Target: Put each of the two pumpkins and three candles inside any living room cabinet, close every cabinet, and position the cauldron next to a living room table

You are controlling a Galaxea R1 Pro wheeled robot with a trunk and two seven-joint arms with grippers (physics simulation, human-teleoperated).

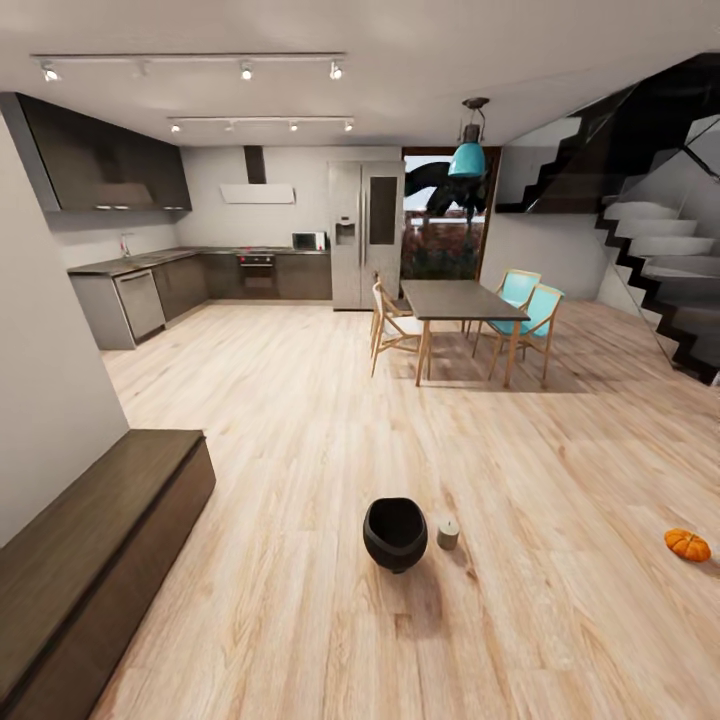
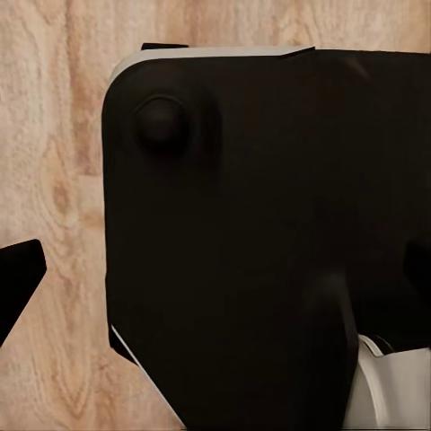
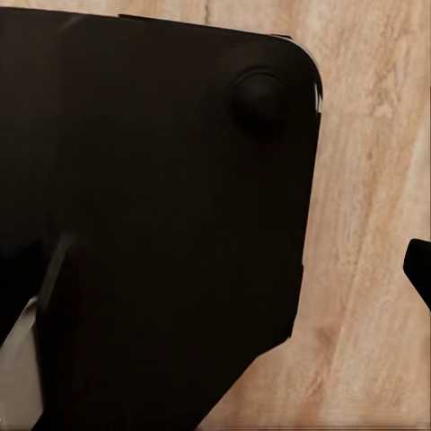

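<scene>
A pale wood-plank floor (image 1: 300, 420) stretches across the room. On it stands a black cauldron (image 1: 395, 533), with a small pale candle (image 1: 448, 534) just beside it. An orange pumpkin (image 1: 687, 544) lies well apart, toward the right.

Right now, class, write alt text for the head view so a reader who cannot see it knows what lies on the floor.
A black cauldron stands on a pale wood floor with a small candle close beside it and an orange pumpkin far off to the right. A long dark cabinet lines the left wall; a dining table with chairs and a kitchen lie beyond.
</scene>
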